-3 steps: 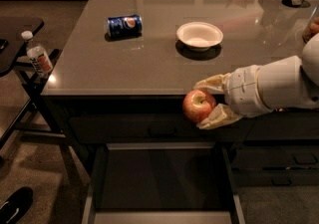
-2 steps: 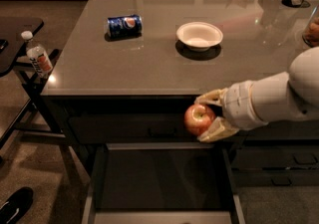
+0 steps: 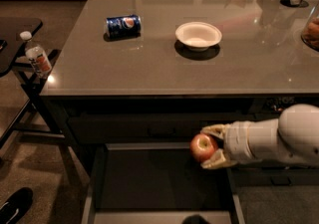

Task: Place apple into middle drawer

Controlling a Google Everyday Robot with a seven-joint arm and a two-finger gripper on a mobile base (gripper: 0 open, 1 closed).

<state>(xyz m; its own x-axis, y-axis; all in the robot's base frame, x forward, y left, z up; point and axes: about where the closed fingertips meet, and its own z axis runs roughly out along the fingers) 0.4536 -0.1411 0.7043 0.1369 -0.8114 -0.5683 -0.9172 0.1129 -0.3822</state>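
1. Lowered from counter-edge level: the cream two-finger gripper (image 3: 210,147) now hangs over the wide dark grey middle drawer (image 3: 149,183), back right.
2. Fingers clamp the round red-orange apple (image 3: 202,148) from above and below - held, not resting.
3. Drawer front is cut off at the bottom edge - a dark blob there is unreadable.

Your pincer (image 3: 206,147) grips apple (image 3: 202,148) over back of open middle drawer (image 3: 149,180), just below table (image 3: 149,68) edge; white bowl (image 3: 198,34), toppled blue can (image 3: 123,25) sit on table.

One hand (image 3: 211,147) above one drawer (image 3: 149,178); one apple (image 3: 203,148), can (image 3: 122,25), bowl (image 3: 198,35), perhaps bottle (image 3: 38,57).
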